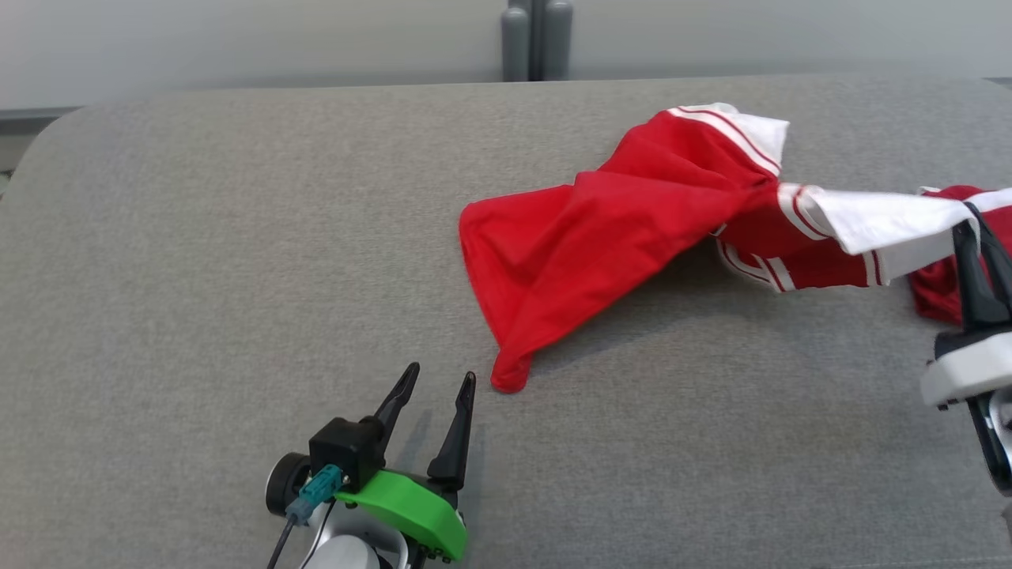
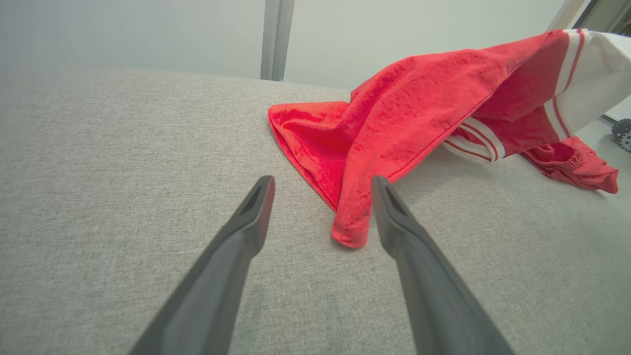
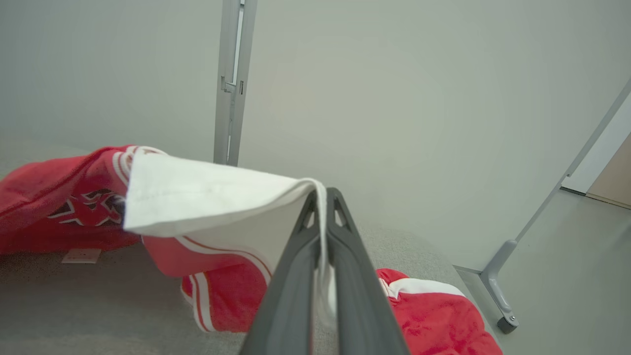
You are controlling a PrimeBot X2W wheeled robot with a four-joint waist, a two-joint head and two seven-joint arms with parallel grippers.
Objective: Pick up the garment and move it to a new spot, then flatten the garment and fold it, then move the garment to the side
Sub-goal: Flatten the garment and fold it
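We've got the garment [image 1: 601, 237] on the right half of the grey surface [image 1: 198, 237], its white edge pinched tight in our right gripper [image 3: 323, 193] and held up off it. The red body slopes down leftward, its corner resting on the surface just beside our left gripper [image 1: 440, 373], fingers spread wide, empty.

The head view looks forward and down on the grey desk [image 1: 198, 276] from above, with the left hand [image 1: 441, 373] at its bottom and the right hand [image 1: 971, 225] at its right edge. The left wrist view sits low and close over the desk, facing the garment [image 2: 394, 123]. The right wrist view looks nearly level toward the wall [image 3: 419, 98]. All three share the garment.
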